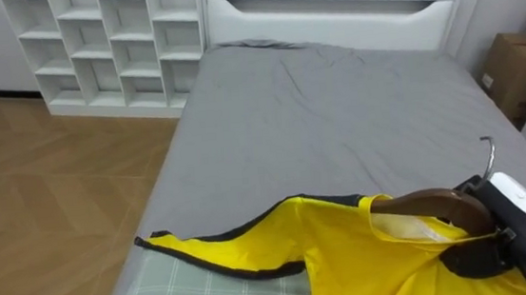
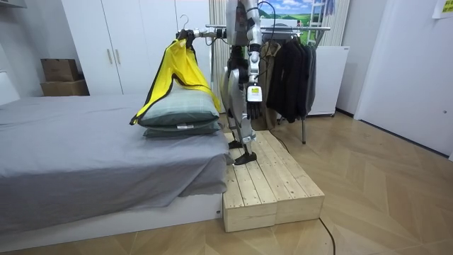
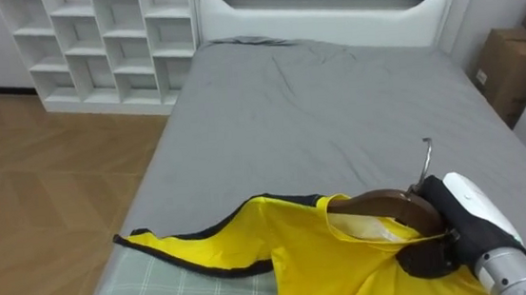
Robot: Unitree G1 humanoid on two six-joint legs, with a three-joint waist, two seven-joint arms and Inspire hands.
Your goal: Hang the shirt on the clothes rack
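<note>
Since the yellow jacket (image 1: 349,255) is already on the wooden hanger (image 1: 428,203) but that hanger is on no rail yet, I'd call the task approx half done. Dressing the hanger is finished; what's left, by my guess, is a turn to the clothes rack and hooking it on. Nearest me is the wooden platform (image 2: 265,180) at the foot of the bed (image 2: 85,142), w/ the robot standing on it, facing the bed. Left hand (image 2: 253,105) hangs by its thigh, idle, too small to read. Right arm is stretched fwd at about shoulder height over the bed. The right hand (image 1: 477,251) is clenched round the hanger's neck just under the metal hook (image 1: 488,152), which points up and is free. Jacket hangs from the hanger, w/ its lower part and one sleeve draped on the plaid pillow (image 1: 190,292), which tops a stack of two. Farther off, behind the robot's back, stands the clothes rack (image 2: 311,28) w/ dark clothes (image 2: 287,71) on it, near enough that a turn-around looks needed, prob. no long walk.
</note>
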